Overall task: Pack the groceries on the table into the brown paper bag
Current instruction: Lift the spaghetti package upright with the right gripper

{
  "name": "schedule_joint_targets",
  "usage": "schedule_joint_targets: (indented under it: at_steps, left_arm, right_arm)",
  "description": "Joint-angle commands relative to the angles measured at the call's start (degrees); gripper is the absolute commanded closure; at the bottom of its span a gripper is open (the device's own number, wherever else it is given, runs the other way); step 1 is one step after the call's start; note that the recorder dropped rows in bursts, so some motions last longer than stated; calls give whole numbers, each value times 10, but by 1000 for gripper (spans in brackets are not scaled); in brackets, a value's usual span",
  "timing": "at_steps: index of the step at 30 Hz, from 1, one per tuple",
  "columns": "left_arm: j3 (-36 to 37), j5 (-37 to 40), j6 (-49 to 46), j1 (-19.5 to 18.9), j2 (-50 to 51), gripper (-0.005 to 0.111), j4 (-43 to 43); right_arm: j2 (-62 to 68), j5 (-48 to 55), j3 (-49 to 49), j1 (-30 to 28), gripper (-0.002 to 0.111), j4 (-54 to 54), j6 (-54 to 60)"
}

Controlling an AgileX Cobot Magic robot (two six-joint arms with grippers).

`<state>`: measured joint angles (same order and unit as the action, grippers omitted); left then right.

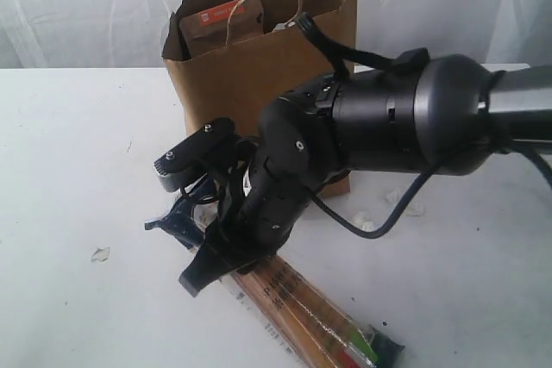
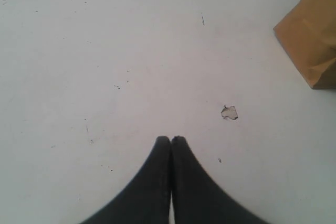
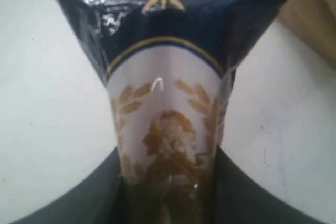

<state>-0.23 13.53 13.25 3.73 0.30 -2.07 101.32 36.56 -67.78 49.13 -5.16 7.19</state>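
Long spaghetti packet (image 1: pixel 302 316) nearest, held end lifted off tabletop (image 1: pixel 69 170) in front of brown paper bag (image 1: pixel 259 75). Right jaws grasping its left end. Left jaws clenched, empty. Risk: end grip lets packet droop, slip, snag bag rim.

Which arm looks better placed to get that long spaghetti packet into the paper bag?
Right. The right jaws pinch the long spaghetti packet right by the brown paper bag; the left jaws are shut over bare table.
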Motion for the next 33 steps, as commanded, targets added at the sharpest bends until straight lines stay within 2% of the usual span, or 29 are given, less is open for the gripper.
schedule_joint_targets:
  at_steps: [1, 6, 9, 15, 20, 25, 29, 33]
  left_arm:
    - [2, -2, 0, 3, -3, 107, -2]
    - [2, -2, 0, 3, -3, 107, -2]
    - [2, -2, 0, 3, -3, 107, -2]
    - [2, -2, 0, 3, -3, 107, -2]
    - [2, -2, 0, 3, -3, 107, 0]
    - [2, -2, 0, 3, -3, 107, 0]
    - [2, -2, 0, 3, -3, 107, 0]
    - [2, -2, 0, 3, -3, 107, 0]
  right_arm:
    - [-26, -19, -3, 0, 108, 5, 6]
    - [-43, -50, -3, 0, 108, 9, 8]
    - [-65, -57, -4, 0, 108, -29, 8]
    - [-92, -74, -10, -2, 108, -38, 65]
    - [-124, -101, -25, 2, 108, -132, 132]
    - [-164, -184, -25, 2, 108, -147, 136]
    - [-194, -217, -25, 2, 108, -242, 136]
    - [-201, -202, -77, 2, 108, -334, 148]
